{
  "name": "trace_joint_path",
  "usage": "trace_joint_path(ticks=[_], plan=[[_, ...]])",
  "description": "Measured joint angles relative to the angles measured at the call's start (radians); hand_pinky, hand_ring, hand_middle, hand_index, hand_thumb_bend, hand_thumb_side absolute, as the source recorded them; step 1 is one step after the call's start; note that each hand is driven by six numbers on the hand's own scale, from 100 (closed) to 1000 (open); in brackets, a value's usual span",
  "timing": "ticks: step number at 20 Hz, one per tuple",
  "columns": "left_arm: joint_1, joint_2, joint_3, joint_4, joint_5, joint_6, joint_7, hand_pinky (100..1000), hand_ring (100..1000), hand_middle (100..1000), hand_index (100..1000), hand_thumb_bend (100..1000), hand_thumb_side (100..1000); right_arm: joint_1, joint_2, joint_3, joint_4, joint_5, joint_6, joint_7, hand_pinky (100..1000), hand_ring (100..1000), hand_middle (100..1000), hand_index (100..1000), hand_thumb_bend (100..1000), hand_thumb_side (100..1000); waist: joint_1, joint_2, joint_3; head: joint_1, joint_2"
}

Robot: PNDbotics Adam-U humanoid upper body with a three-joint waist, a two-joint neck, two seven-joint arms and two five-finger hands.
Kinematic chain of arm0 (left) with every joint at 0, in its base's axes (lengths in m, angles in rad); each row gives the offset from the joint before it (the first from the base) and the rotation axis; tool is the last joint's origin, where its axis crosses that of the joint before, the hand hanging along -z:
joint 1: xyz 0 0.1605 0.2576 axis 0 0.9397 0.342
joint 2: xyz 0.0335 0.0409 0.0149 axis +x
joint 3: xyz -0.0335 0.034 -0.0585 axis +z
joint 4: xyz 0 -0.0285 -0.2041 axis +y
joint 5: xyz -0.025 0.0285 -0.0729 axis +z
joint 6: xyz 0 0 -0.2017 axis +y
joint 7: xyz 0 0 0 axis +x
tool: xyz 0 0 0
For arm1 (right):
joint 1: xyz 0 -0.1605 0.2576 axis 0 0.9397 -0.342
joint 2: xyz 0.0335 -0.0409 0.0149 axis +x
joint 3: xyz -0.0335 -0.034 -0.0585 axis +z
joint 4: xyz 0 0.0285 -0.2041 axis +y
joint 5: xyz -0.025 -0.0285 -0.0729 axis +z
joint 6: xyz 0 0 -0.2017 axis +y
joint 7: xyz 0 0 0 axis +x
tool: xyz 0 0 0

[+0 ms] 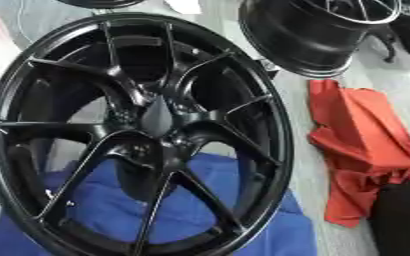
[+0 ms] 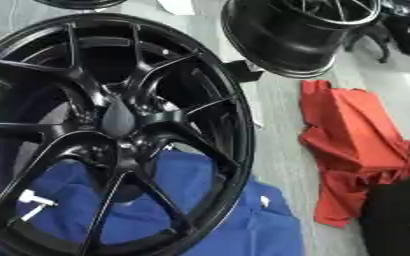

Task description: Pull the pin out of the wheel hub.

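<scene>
A large black multi-spoke wheel [image 1: 138, 135] lies tilted over a blue cloth [image 2: 243, 220]. Its hub [image 2: 117, 120] carries a dark grey pointed centre piece. A small white pin-like part [image 2: 33, 202] shows between two lower-left spokes, over the blue cloth; whether it sits in the wheel or lies on the cloth I cannot tell. At the lower right edge a black mass [image 2: 397, 220] overlaps the red cloth; it looks like a black cloth or bag, and its shape is unclear. My left hand shows in neither view.
A crumpled red cloth [image 1: 362, 145] lies right of the wheel on the grey surface. A second black rim [image 1: 318, 30] stands at the back right, and part of another [image 1: 99, 3] at the top edge.
</scene>
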Motion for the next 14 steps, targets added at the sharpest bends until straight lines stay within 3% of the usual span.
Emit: trace_joint_path(ticks=[9, 10, 12, 13, 14], plan=[[0.001, 0.0, 0.0, -0.005, 0.0, 0.0, 0.0, 871, 792, 714, 795, 372, 825, 0.003, 0.018, 0.015, -0.108, -0.075, 0.054, -0.074, 836, 895, 828, 849, 278, 100, 0.0, 0.0, 0.001, -0.003, -0.001], [0.001, 0.0, 0.0, -0.005, 0.0, 0.0, 0.0, 871, 792, 714, 795, 373, 822, 0.003, 0.018, 0.018, -0.11, -0.08, 0.055, -0.077, 810, 811, 742, 795, 100, 449, 0.0, 0.0, 0.002, -0.004, -0.001], [-0.008, 0.0, -0.009, -0.006, -0.001, 0.001, -0.005, 871, 792, 714, 795, 373, 822, -0.008, 0.017, 0.033, -0.123, -0.094, 0.046, -0.091, 809, 809, 740, 794, 102, 432, 0.0, -0.002, 0.03, -0.024, -0.001], [-0.013, 0.0, -0.013, -0.008, -0.001, 0.001, -0.009, 871, 793, 715, 795, 373, 822, -0.032, 0.017, 0.052, -0.14, -0.105, 0.036, -0.102, 792, 784, 712, 783, 213, 336, 0.0, -0.003, 0.051, -0.035, -0.001], [-0.018, 0.0, -0.017, -0.011, -0.001, 0.001, -0.012, 871, 793, 715, 795, 373, 822, -0.061, 0.018, 0.074, -0.163, -0.119, 0.023, -0.115, 790, 778, 706, 780, 228, 320, -0.003, -0.003, 0.065, -0.046, -0.002]])
